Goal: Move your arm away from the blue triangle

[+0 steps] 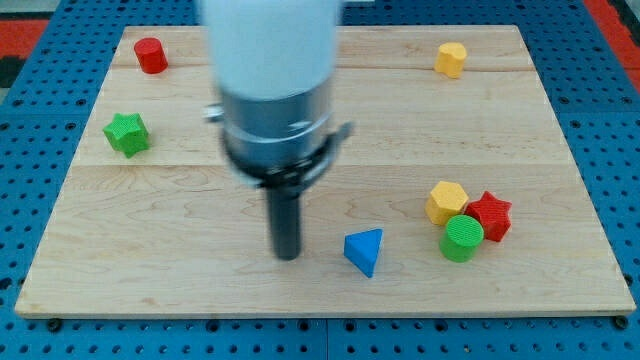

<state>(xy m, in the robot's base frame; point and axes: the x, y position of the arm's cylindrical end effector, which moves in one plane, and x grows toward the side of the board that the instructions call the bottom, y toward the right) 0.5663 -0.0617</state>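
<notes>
Rod beside the blue triangle, already moving.

Camera view: my tip (pixel 287 256) is moving over the pale, grained wooden board (pixel 560 130) just to the view's left of the blue triangle (pixel 364 251), apart from it, so I judge any retreat should go leftward or upward. I carry no jaws, only a straight dark rod. Matte ridged plastic blocks are scattered about: red cylinder (pixel 151 55), green star (pixel 127 133), yellow hexagon (pixel 451 59), and a touching cluster of yellow hexagon (pixel 446 200), red star (pixel 490 215), green cylinder (pixel 462 238).

Blue triangle (pixel 365 250), board's lower middle
</notes>
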